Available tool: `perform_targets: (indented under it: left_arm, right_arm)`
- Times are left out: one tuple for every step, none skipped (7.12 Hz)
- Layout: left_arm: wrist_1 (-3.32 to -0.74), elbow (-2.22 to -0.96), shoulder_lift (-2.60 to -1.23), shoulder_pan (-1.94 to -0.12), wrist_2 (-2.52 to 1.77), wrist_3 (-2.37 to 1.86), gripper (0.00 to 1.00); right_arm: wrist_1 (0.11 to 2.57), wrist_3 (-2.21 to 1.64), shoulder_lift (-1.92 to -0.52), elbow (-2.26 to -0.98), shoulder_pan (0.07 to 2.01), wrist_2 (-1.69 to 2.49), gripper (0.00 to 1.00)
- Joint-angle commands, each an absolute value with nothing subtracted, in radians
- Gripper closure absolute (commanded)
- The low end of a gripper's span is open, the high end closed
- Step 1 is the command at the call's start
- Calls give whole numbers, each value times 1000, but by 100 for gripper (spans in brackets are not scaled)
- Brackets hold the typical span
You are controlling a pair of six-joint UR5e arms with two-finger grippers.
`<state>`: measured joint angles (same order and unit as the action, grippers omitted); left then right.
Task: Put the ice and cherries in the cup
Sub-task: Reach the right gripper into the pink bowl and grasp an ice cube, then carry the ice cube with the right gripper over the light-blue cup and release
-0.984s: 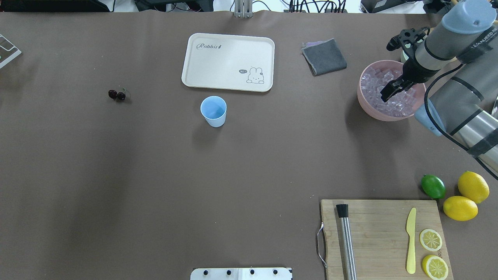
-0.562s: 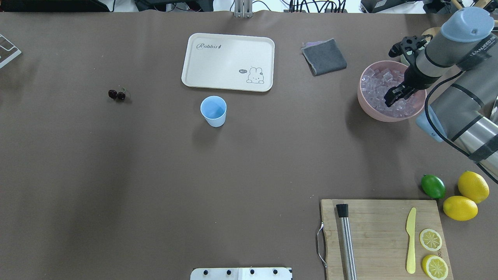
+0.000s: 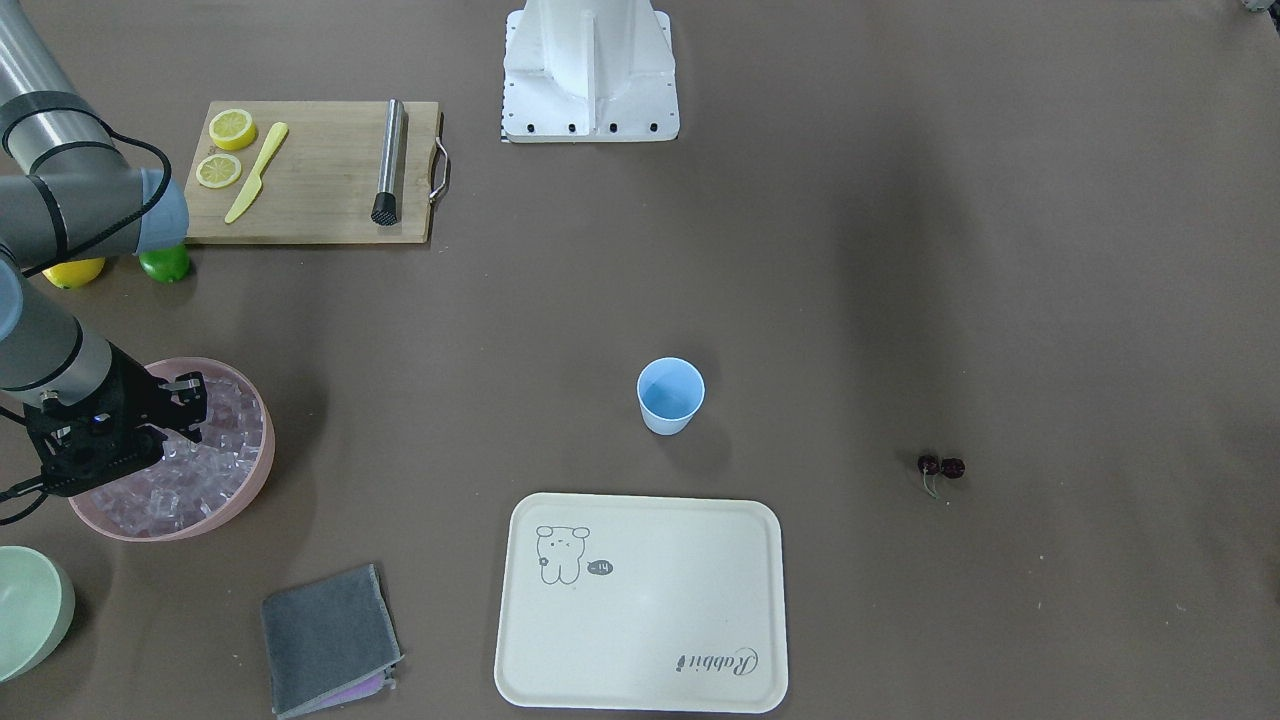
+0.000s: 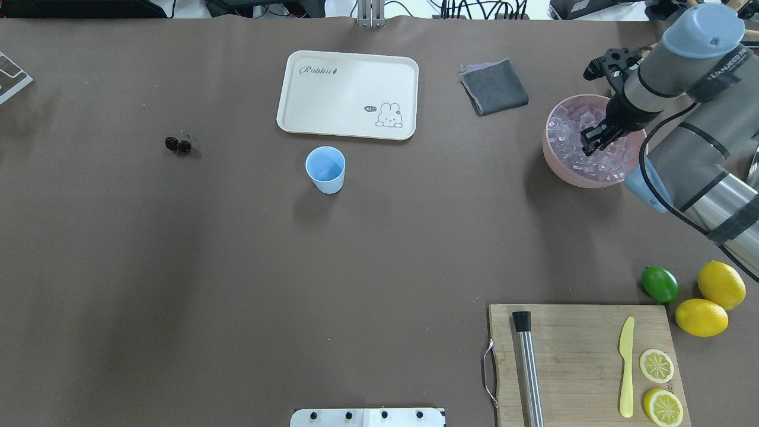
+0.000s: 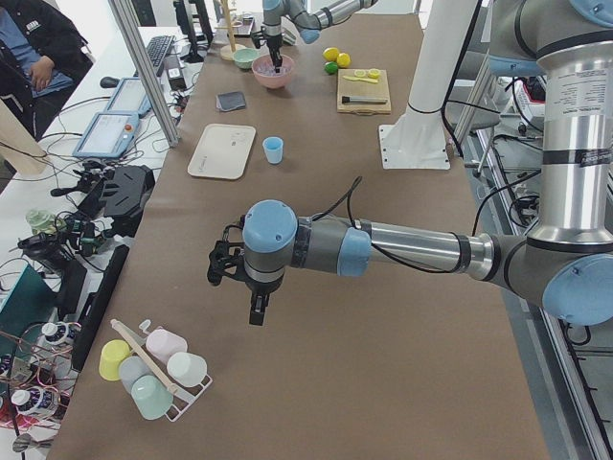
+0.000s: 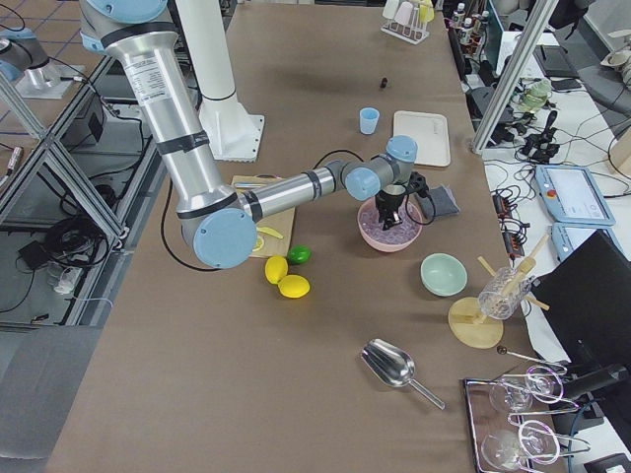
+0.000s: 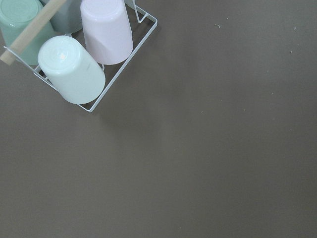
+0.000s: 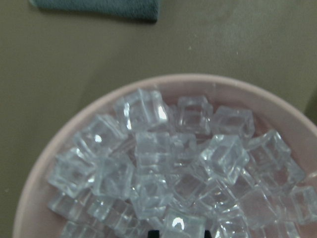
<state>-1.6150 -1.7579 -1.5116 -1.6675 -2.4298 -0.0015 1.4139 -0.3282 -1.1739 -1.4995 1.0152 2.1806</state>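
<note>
The light blue cup [image 4: 325, 169] stands upright at mid-table; it also shows in the front view [image 3: 670, 395]. The dark cherries [image 4: 178, 145] lie far to its left. The ice [image 4: 569, 139] fills the pink bowl [image 4: 551, 165]. My right gripper [image 4: 593, 142] is down in the ice. In the right wrist view its fingertips [image 8: 154, 233] just show at the bottom edge, apart, with one cube [image 8: 184, 225] between them. My left gripper [image 5: 257, 311] hangs above bare table far from these; I cannot tell if it is open or shut.
A cream tray [image 4: 347, 95] lies behind the cup and a grey cloth [image 4: 494, 86] beside the bowl. A cutting board [image 4: 569, 356] with muddler, knife and lemon slices is front right, next to a lime [image 4: 660, 284]. A cup rack [image 7: 74, 59] is off to one side of the left wrist.
My right gripper has shifted a little back and left over the ice and sits lower among the cubes. The cup and the cherries have not moved.
</note>
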Motion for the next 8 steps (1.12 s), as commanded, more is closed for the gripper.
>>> perform_targets:
  left_arm:
    - [-1615,-1759,-1511,-1670,-2430,-2,2]
    - [-1615,-1759,-1511,-1671,-2430,-2,2]
    - [-1614,-1759,-1511,-1667,-2430,-2,2]
    - [-1614,-1759,-1511,-1670,-2430,-2,2]
    - [-1615,-1763,-1512,-1671,-2430,-2,2]
    - [-1614,-1764,-1514,-1671,-2430,-5,2]
    - [-1614,-1767,-1516,-1671,-2430,-6,2]
    - [-1614,-1767,-1516,-1671,-2430,-8,2]
  right_arm:
    - [1643,-339,-992,-1505,1035,2187,90]
    - [1711,-459,-894,-1490,1007,2187,90]
    - [1709,-577,-829,-1467,961,2178,91]
    - [1707,-713,-749,-1430,900,2155,91]
    - [1703,-861,-616,-1323,831,2098,91]
    - [1694,-977,-512,-1236,766,2042,91]
    - [1643,-1091,-491,-1224,693,1984,90]
    - [1549,-1197,-480,-1192,646,1926,90]
